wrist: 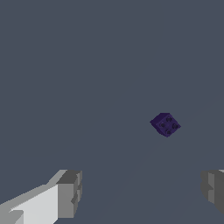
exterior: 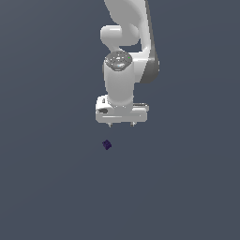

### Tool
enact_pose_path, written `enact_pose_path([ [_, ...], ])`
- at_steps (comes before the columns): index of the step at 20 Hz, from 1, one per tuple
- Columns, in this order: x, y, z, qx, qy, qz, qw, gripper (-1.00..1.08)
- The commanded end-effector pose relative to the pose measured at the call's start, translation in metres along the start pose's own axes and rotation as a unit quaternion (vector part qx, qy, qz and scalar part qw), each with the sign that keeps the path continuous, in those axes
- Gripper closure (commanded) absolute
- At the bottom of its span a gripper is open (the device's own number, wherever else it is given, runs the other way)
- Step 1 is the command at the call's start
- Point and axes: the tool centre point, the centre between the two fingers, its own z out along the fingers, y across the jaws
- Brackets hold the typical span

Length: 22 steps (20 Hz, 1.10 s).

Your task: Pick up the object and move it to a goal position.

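The object is a tiny dark purple-navy cube (exterior: 107, 145) lying on the flat grey surface. In the wrist view the cube (wrist: 166, 124) shows small dark dots on one face. My white gripper (exterior: 121, 124) points straight down, above the cube and a little toward the exterior view's right of it, not touching it. Its two short fingertips are spread apart and hold nothing. In the wrist view the gripper (wrist: 142, 194) is open, with one grey finger (wrist: 70, 194) and the other finger (wrist: 214, 190) wide apart, and the cube lies beyond the gap between them.
Only the plain dark grey surface (exterior: 47, 187) and the white arm (exterior: 129, 28) rising above the gripper are in view.
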Motion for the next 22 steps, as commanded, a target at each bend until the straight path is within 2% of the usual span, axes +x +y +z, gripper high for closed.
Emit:
enact_pose_path([
  [1,0.000,0.000,0.000,0.000,0.000,0.000,1.0000,-0.92],
  [11,0.000,0.011,-0.022,-0.008,0.008,0.001,0.9999,-0.92],
  [22,0.003,0.016,-0.012,-0.010,0.007,-0.025,0.9996,-0.92],
])
